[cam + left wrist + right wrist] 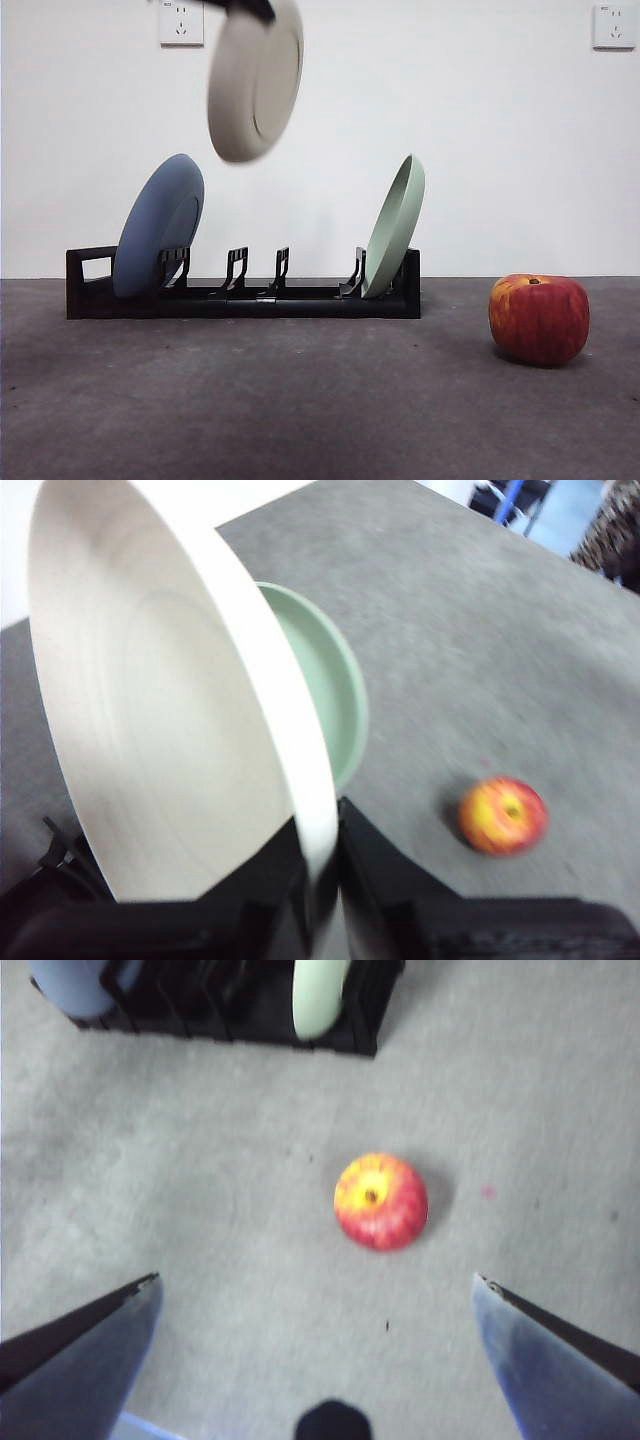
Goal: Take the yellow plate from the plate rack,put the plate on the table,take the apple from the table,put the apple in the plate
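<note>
Currently the left claw [322,880] pinches the yellow plate [255,80] by its rim: stiff, light, likely slippery. Right claw [315,1295] gapes wide, empty; apple [381,1201] at 12 o'clock.

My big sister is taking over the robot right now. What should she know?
Left gripper: shut on the yellow plate, holding it in the air above the plate rack.
Right gripper: open, hovering short of the apple, holding nothing.
The apple sits on the table, off to the side of the rack's green-plate end.
Done: plate out of the rack.
Left: set the plate on the table, then put the apple in it.
</note>
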